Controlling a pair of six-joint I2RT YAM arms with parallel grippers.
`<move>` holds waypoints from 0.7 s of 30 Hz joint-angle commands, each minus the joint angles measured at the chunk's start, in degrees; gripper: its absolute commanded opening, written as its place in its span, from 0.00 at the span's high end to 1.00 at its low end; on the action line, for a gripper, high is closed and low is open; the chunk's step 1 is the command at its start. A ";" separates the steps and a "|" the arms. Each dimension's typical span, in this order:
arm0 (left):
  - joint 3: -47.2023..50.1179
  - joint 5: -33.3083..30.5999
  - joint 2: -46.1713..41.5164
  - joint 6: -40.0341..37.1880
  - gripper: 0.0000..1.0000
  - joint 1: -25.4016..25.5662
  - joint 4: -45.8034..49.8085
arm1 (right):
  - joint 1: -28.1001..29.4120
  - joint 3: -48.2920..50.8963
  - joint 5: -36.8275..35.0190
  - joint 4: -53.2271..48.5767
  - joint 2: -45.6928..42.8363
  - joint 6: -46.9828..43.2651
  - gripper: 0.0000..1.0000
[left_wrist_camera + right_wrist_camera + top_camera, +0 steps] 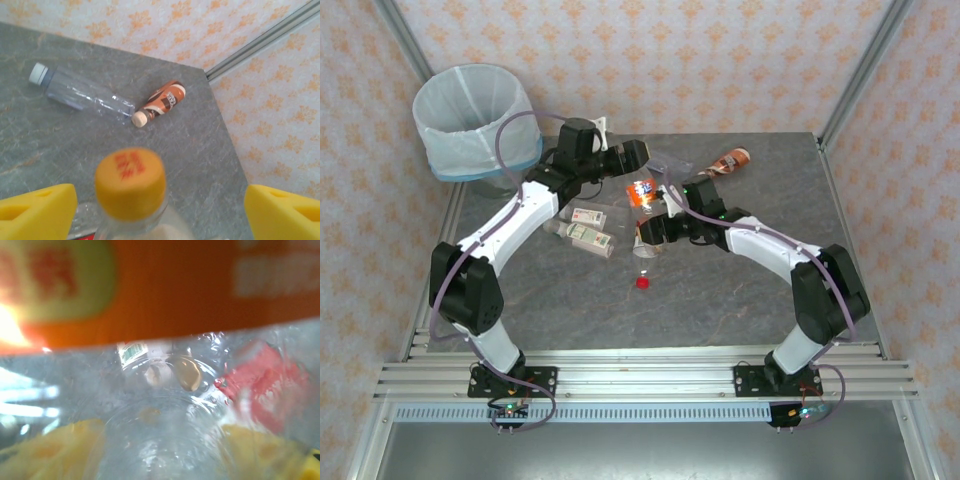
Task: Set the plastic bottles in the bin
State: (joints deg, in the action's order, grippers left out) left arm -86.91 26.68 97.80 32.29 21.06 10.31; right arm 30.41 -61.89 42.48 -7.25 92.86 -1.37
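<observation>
Left gripper (160, 205) spread wide: its yellow fingers (35, 212) stand either side of an orange-capped bottle (131, 182), with gaps on both sides and no contact. Beyond, at the far right of the table (190, 165), a white-capped bottle (82, 92) and a brown bottle (162, 102) lie close together. Right gripper (650, 232) at mid-table: a clear bottle (160, 430) lies between its fingers, against an orange label (175, 290); the fingers grip the bottle. Two white-green bottles (592, 237) lie to its left, a red cap (642, 283) nearer. Bin (470, 140) stands at the far-left corner.
</observation>
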 commanded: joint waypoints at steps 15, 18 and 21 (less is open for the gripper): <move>-4.23 -1.10 3.48 -3.39 0.54 0.39 1.72 | 0.37 0.28 1.96 -0.88 -3.22 -3.08 0.96; -3.87 -0.64 3.05 -3.89 0.68 0.34 1.79 | 0.39 0.37 1.86 -0.26 -3.17 -2.75 0.96; -4.57 -1.16 3.06 -4.08 0.88 0.35 3.18 | 0.42 0.45 1.91 0.35 -3.28 -2.09 0.93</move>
State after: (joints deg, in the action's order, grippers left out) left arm -89.97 25.74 102.21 31.73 21.06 10.66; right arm 30.61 -61.47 43.68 -8.97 91.50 -3.25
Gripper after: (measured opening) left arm 0.335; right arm 0.608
